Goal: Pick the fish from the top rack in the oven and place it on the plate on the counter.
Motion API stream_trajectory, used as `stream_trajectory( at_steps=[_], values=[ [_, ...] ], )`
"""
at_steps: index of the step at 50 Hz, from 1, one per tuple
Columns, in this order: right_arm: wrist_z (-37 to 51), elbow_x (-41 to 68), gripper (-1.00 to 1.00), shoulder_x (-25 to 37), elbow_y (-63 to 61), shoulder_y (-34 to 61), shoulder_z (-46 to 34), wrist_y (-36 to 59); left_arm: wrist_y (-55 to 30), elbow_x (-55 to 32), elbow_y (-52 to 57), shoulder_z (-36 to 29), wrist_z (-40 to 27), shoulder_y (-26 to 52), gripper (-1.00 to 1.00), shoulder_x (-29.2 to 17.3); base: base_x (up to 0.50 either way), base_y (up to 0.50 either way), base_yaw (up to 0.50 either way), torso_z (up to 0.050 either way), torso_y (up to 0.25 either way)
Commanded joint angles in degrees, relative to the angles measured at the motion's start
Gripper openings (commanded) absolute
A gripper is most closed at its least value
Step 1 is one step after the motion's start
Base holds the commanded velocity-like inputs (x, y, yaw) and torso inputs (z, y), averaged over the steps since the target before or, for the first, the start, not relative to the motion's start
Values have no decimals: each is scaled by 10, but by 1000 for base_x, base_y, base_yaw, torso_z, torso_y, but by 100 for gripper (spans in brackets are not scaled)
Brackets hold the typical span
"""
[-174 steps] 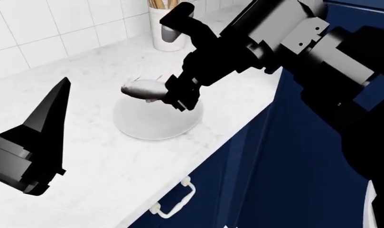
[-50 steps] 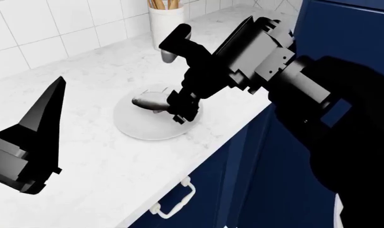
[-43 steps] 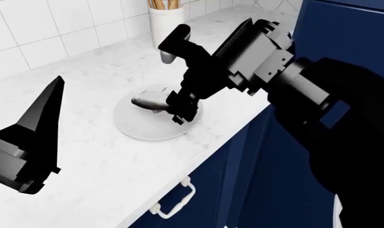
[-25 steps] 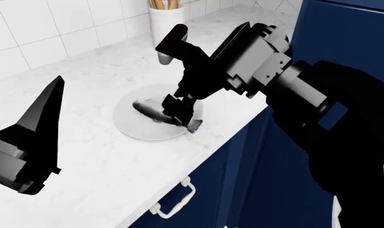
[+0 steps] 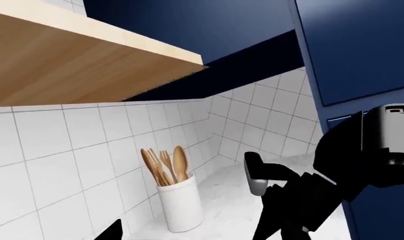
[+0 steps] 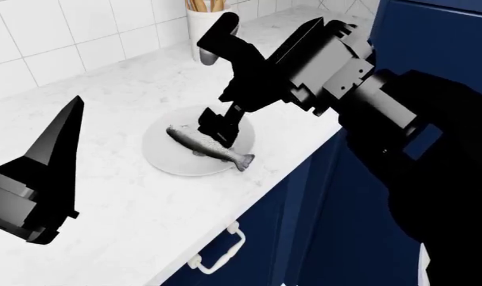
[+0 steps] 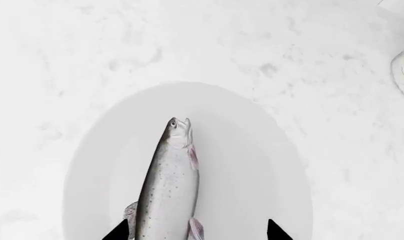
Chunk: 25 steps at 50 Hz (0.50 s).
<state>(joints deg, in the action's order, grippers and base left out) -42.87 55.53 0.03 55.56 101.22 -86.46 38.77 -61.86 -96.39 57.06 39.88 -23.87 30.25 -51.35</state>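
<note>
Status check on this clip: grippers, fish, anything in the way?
Right gripper open, empty, just above the fish. Fish lies on the plate, tail over the rim. Left gripper idle, open. Nothing in the way.

Readable text: we find none in any view.
Labels or brands: we see none on the utensil holder [image 5: 180, 207], the plate [image 7: 268, 165] or the cabinets [image 6: 336, 226].
Numbers or signs: we see none on the wall tiles [image 5: 68, 150] or the counter [image 6: 121, 196].
</note>
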Motion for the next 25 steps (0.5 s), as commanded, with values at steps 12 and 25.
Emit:
stream_trajectory(
  at_steps=[12, 25],
  values=[
    [228, 128, 100, 209, -347, -28, 142, -68, 23, -33, -9, -42, -44, 28, 100, -20, 0, 0, 0, 0, 0],
    [440, 152, 100, 387, -619, -160, 216, -175, 21, -21, -13, -16, -39, 22, 100, -18, 0, 0, 0, 0, 0]
  ],
)
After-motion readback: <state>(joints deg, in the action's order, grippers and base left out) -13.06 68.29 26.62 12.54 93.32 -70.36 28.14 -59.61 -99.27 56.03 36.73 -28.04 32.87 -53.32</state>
